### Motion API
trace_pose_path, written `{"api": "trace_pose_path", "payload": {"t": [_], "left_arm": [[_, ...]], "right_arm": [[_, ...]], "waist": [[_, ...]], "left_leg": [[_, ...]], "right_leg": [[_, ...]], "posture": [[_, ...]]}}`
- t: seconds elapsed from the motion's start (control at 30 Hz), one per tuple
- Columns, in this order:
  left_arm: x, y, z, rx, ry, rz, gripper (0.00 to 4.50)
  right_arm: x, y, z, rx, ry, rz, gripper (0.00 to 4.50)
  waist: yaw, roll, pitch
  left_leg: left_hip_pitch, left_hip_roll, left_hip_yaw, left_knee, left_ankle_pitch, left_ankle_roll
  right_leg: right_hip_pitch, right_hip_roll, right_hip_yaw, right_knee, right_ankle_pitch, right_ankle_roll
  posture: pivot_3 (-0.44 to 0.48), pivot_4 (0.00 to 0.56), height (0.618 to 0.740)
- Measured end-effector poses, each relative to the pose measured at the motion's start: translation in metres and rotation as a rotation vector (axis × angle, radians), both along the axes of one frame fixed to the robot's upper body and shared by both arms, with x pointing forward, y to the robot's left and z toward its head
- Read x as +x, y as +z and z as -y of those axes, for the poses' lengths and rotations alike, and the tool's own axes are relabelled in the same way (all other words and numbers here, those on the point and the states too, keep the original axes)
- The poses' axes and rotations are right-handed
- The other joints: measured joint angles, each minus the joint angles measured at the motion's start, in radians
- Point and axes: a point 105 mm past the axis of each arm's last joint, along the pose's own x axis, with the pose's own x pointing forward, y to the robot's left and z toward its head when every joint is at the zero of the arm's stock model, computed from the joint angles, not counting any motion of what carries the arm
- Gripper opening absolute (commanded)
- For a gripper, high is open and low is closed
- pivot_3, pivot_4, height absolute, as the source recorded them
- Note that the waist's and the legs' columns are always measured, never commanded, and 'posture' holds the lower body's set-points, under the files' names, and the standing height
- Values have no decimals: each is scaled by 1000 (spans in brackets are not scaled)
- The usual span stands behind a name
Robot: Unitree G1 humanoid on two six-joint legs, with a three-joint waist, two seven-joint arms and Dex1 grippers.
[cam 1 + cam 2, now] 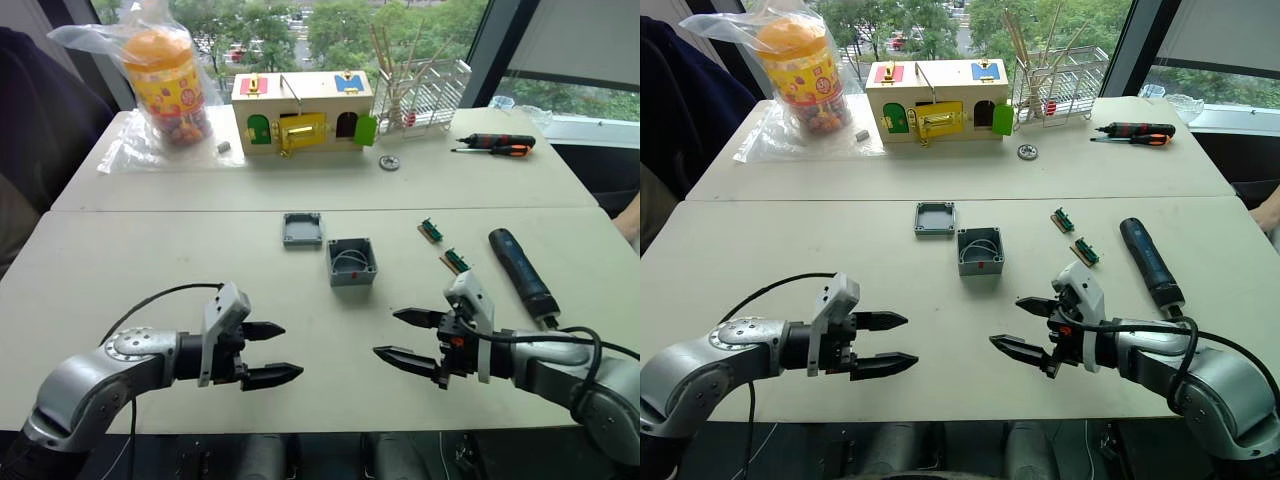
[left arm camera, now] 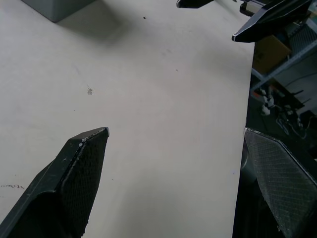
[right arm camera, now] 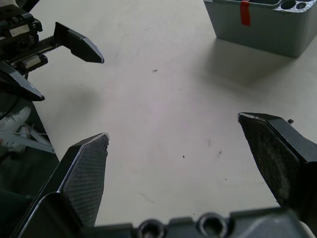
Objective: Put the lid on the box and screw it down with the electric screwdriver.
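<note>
Lid (image 1: 302, 229) beside box (image 1: 351, 261); both hands (image 1: 272, 352) (image 1: 407, 338) open, empty.

table (image 1: 200, 300): smooth, matt, cream-coloured top
box (image 1: 351, 262): grey matt plastic
lid (image 1: 302, 230): grey matt plastic
electric screwdriver (image 1: 522, 273): dark, slightly glossy casing
fingers (image 3: 84, 173): black, cross-hatched textured pads
wooden box (image 1: 300, 110): pale wood, painted doors

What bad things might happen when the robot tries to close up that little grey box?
1. The small square grey plastic lid lies flat on the table; the open left gripper may struggle to lift it.
2. The small open-topped grey plastic box stands loose, so it might slide when pressed.
3. Two small green circuit boards lie between the open right gripper and the thick dark blue electric screwdriver; reaching could knock them.
</note>
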Motion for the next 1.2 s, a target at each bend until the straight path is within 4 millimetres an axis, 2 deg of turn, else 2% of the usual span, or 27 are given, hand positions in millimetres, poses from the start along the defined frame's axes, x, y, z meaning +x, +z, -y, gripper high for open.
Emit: {"api": "trace_pose_path", "payload": {"t": [0.57,0.73,0.83,0.93,1.03,1.13,1.2], "left_arm": [[10,0,-4,32,36,43,4500],[34,4,-12,132,59,102,4500],[57,30,-17,211,-1,157,4500],[79,65,-8,262,-108,257,4500],[100,86,17,301,-240,370,4500],[111,90,46,350,-391,437,4500],[115,82,65,385,-493,440,4500]], "right_arm": [[5,0,-5,32,-3,31,4490],[9,5,-6,48,-4,40,4490],[4,6,-7,57,12,7,4490],[3,15,-4,30,29,10,4490],[7,26,-1,16,23,46,4490],[10,29,0,7,-5,70,4490],[14,27,3,0,-49,83,4490]], "waist": [[0,0,0],[5,0,0],[7,0,0],[7,-1,0],[15,-2,1],[24,-2,1],[26,-3,2]], "left_leg": [[0,0,0,0,0,0],[0,0,-1,0,0,0],[0,-1,0,1,0,0],[0,-2,0,1,0,0],[0,-6,0,1,0,0],[0,-6,2,1,0,0],[-1,-6,3,1,0,0]], "right_leg": [[0,0,0,0,0,0],[0,1,-1,1,0,0],[0,1,-1,0,0,0],[0,1,-1,0,0,0],[0,1,-1,0,0,0],[0,1,-1,0,0,1],[0,1,-1,0,0,1]], "posture": [[0,150,705],[0,150,705],[0,150,705],[0,150,705],[0,150,705],[0,150,705],[0,150,705]]}}
